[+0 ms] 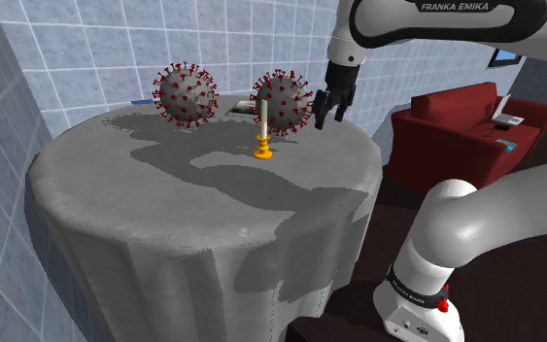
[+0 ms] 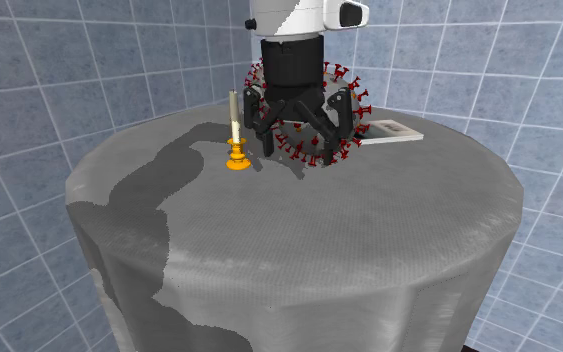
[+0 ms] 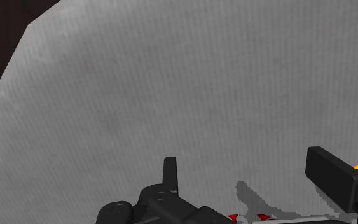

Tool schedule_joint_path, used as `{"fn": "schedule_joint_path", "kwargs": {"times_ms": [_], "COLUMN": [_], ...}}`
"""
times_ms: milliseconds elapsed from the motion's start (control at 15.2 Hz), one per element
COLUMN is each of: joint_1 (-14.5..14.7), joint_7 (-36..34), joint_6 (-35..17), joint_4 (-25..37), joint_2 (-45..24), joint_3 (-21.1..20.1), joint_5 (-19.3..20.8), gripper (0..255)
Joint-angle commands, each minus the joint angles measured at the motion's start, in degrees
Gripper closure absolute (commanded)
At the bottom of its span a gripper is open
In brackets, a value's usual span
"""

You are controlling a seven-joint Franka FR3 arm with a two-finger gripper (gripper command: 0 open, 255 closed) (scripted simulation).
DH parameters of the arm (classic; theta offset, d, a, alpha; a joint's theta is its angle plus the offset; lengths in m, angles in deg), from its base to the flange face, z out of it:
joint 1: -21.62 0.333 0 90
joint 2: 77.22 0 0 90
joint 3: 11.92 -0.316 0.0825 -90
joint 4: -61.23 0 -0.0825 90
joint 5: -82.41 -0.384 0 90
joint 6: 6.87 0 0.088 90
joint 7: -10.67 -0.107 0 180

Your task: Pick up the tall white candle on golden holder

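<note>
Hand: black, two fingers spread wide, nothing held, poised low over the table.
Candle: pale, upright in golden holder, just left of the hand in the second exterior view, untouched.
Spiked grey ball: behind the hand.
Second ball: further left in the shoulder view.

One brand name can be read
"FRANKA EMIKA" stands in pale capitals on a black band of the upper arm link in the shoulder view; dark lettering on the white lower arm segment is too small to read.
</note>
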Motion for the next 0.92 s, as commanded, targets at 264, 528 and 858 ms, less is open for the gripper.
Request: {"fn": "schedule_joint_path", "kwargs": {"times_ms": [264,528,858], "joint_1": [1.4,2.5,3.4], "joint_7": [-4.0,-7.8,-12.6], "joint_6": [0.9,2.1,4.2], "joint_4": [6.3,13.6,24.0], "joint_2": [-4.9,-10.3,-17.7], "joint_3": [-3.5,-6.8,-10.7], "joint_5": [-2.3,-3.9,-4.9], "gripper": [0,0,0]}}
